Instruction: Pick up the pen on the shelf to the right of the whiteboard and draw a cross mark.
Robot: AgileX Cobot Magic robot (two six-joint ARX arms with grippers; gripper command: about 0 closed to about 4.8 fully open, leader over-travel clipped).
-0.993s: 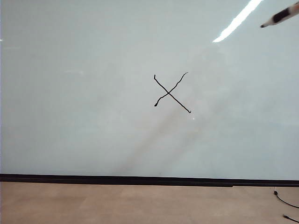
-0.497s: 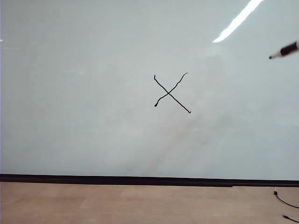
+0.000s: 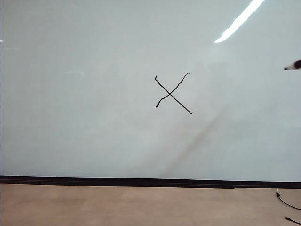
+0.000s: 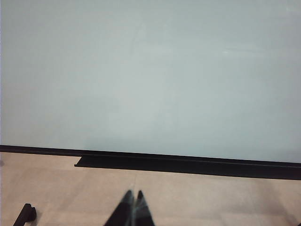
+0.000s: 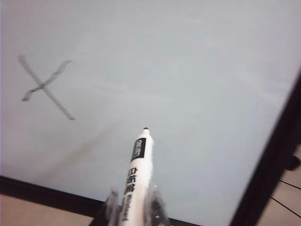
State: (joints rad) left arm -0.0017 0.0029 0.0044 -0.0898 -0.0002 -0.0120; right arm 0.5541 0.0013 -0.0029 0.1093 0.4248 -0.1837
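The whiteboard [image 3: 94,117] fills the exterior view, pale and glossy, with a black cross mark [image 3: 172,93] drawn near its middle. Only the pen's tip [image 3: 293,66] shows at the right edge of that view, off the board's surface. In the right wrist view my right gripper [image 5: 134,207] is shut on the pen [image 5: 138,174], a white marker with black lettering, its tip pointing at the whiteboard [image 5: 197,70] well to the side of the cross mark [image 5: 44,86]. My left gripper [image 4: 133,197] is shut and holds nothing, low over the tan floor before the whiteboard [image 4: 150,70].
A black strip [image 3: 141,181] runs along the board's lower edge, with tan floor [image 3: 117,205] below it. Thin black cables [image 3: 288,207] lie at the lower right. A ceiling light's reflection [image 3: 239,21] streaks the board at upper right. A small black part [image 4: 26,214] sits near the left gripper.
The pen has moved down and to the right in the exterior view, leaving only its tip in sight at the edge. The cross mark is unchanged.
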